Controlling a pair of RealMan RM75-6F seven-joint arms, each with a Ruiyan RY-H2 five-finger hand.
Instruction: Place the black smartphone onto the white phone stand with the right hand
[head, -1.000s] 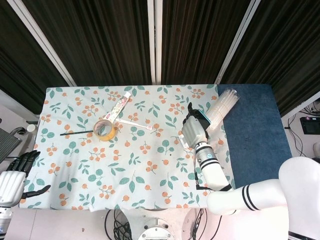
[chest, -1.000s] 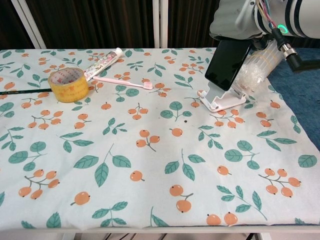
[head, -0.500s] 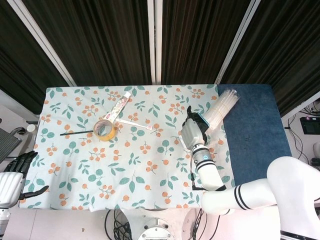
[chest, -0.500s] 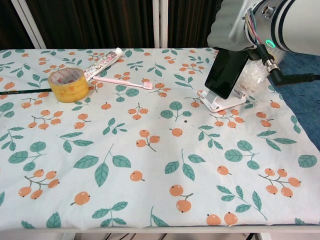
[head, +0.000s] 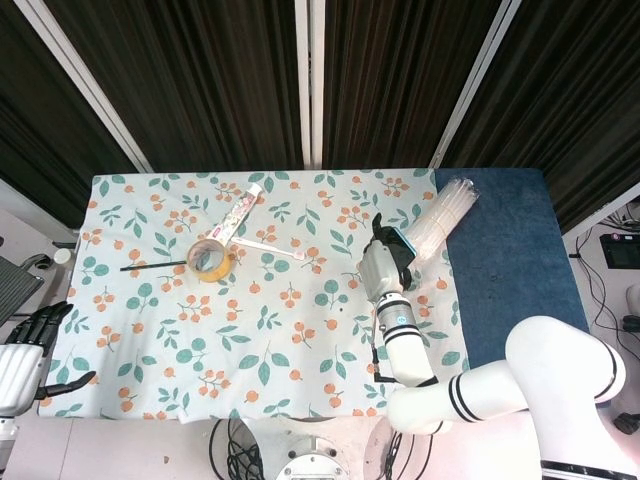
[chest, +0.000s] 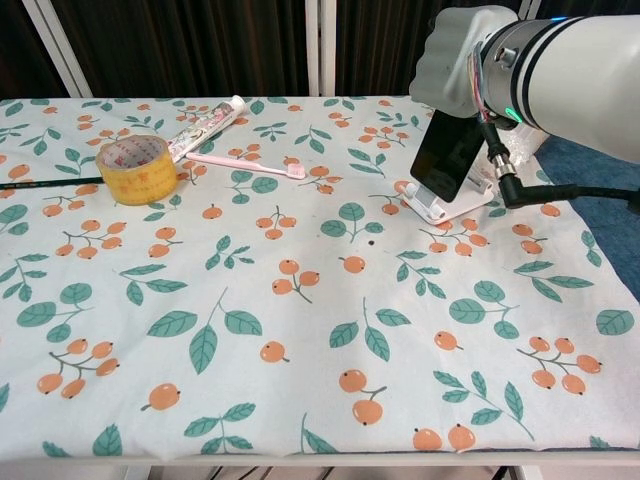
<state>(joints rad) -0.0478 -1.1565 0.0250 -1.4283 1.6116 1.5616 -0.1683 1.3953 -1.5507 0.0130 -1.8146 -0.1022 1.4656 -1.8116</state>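
My right hand (chest: 455, 70) grips black smartphone (chest: 448, 157) from above, phone tilted, lower edge at white phone stand (chest: 440, 203), table's 3 o'clock side. My left hand (head: 28, 350) off table at 8 o'clock, fingers apart, holding nothing.

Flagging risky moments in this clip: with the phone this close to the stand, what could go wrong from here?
1. The black smartphone leans low over the small white phone stand; releasing before its lower edge seats against the lip could let it slide off.
2. The light stand sits loose on the floral tablecloth; downward pressure from the right hand could push or tip it.
3. The clear plastic bundle lies just behind; the withdrawing hand might snag it.
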